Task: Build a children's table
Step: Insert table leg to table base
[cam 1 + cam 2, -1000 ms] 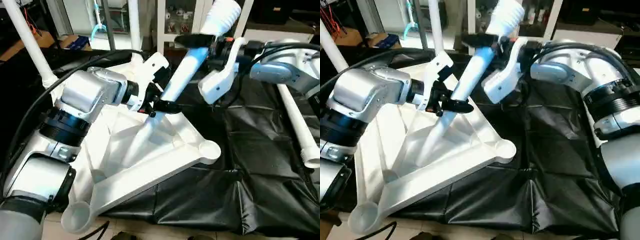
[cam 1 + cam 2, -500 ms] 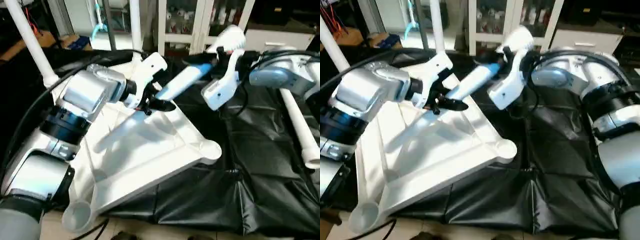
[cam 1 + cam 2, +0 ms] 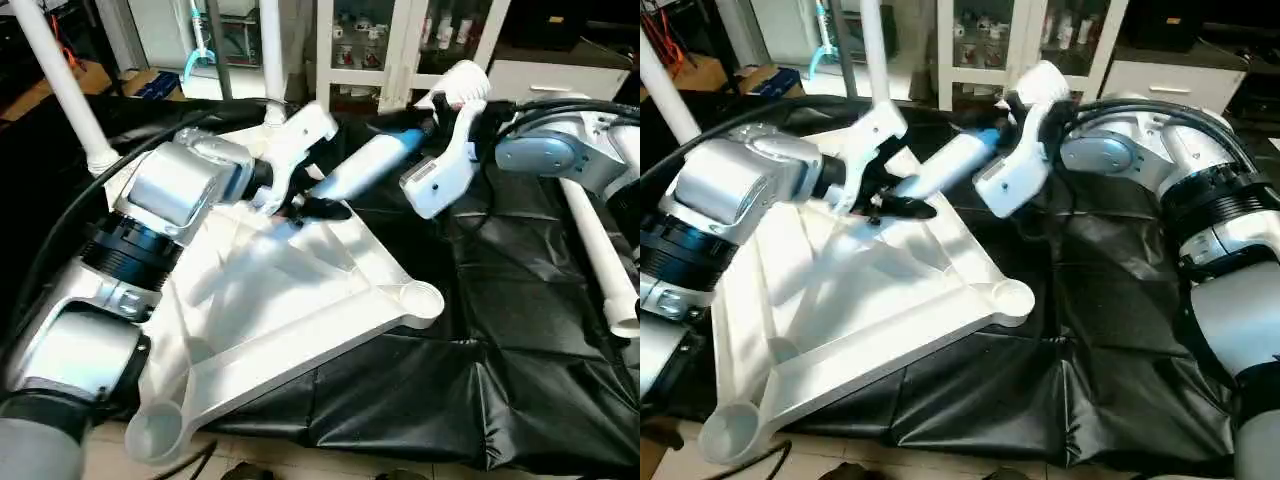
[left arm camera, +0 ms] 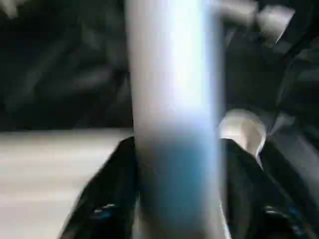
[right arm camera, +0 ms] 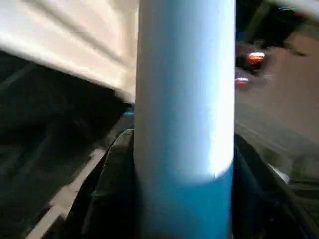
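Both grippers, left gripper [image 3: 312, 205] and right gripper [image 3: 425, 125], pinch one leg [image 3: 365, 168], steadying it above the upturned top [image 3: 300, 290].

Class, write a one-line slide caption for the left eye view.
Both grippers, left and right, hold one white leg slanted above the upturned tabletop on black sheeting.

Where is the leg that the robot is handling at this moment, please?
In the left eye view the leg hangs slanted above the far part of the upturned table top, with the left gripper around its middle and the right gripper near its upper end.
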